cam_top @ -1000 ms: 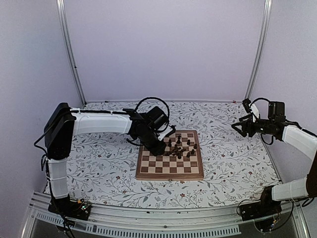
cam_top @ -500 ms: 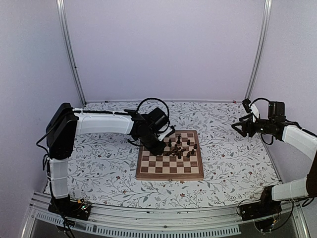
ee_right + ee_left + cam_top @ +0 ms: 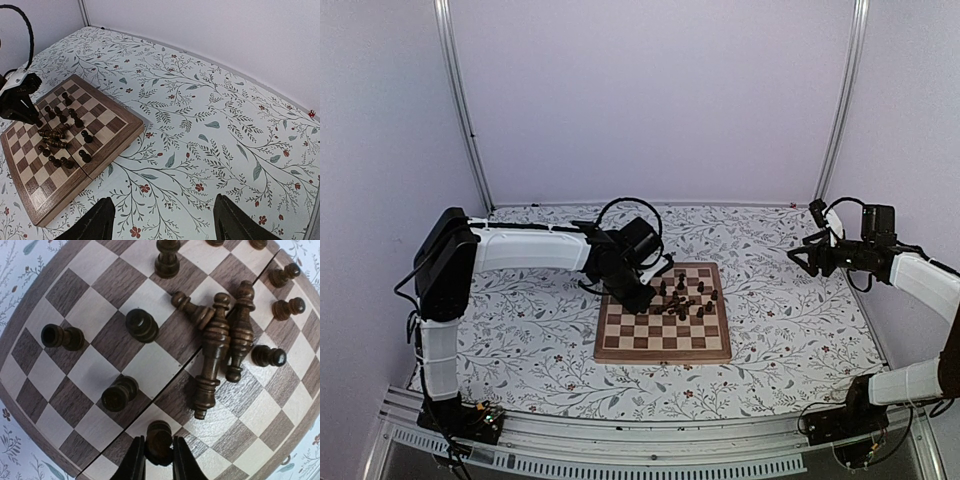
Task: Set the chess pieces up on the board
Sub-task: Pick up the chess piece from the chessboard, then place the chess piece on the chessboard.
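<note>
Early stage: L end effector (image 3: 158,452) is clenched on one upright piece (image 3: 159,437) by the board's (image 3: 150,360) left edge. Three chess pieces (image 3: 220,340) lie heaped mid-board and the others stand scattered, so no rows yet. R end effector (image 3: 162,220) is released and empty over the bench (image 3: 225,125), well apart from the board.

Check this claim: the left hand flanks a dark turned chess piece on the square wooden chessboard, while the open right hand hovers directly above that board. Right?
No. The right wrist view shows the open right hand over the floral-patterned table, away from the square wooden chessboard, not above it. The left hand does flank a dark turned chess piece.
</note>
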You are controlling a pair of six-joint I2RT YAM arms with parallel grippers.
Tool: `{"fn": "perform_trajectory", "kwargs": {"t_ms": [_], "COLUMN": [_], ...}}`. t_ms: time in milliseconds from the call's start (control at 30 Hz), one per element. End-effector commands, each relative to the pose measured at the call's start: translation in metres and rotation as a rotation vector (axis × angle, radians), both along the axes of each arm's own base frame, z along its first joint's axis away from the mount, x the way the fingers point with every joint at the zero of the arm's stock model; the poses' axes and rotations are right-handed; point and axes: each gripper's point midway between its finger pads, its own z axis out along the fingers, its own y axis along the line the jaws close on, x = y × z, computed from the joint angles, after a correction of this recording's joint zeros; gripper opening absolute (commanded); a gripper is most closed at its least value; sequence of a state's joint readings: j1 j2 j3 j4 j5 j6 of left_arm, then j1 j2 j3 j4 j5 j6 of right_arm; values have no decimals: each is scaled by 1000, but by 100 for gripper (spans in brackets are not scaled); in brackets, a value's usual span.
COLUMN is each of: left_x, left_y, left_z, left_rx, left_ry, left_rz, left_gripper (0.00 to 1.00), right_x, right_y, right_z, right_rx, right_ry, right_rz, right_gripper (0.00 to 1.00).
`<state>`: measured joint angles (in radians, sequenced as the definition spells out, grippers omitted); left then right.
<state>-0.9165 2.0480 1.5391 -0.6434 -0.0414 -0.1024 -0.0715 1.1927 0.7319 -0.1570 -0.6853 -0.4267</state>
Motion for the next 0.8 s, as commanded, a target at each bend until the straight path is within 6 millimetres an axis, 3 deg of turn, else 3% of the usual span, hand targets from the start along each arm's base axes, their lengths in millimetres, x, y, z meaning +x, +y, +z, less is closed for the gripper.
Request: {"fn": "perform_trajectory", "kwargs": {"t_ms": [0,167,467,767], "left_x": [-3,-22,-65,-87], "left_y": [5,15,41,41], "left_z": [17,34,22,10], "left_rx": [32,19,37,70], "left_ry": [-48,-52,-33,-21], "left_rz": [-1,-12,-75,-126], "left_gripper": [9,7,6,5], "right_x": [2,1,1,1], "right_y": [-1,-1,-4,-5], "right_z": [11,11,9,6], "right_rx": [-8,-8,-28,-35], "right_ry": [-35,-36,-42,-37], "right_rz": [-3,-2,-11,-15], "right_gripper": [71,71,71,71]}}
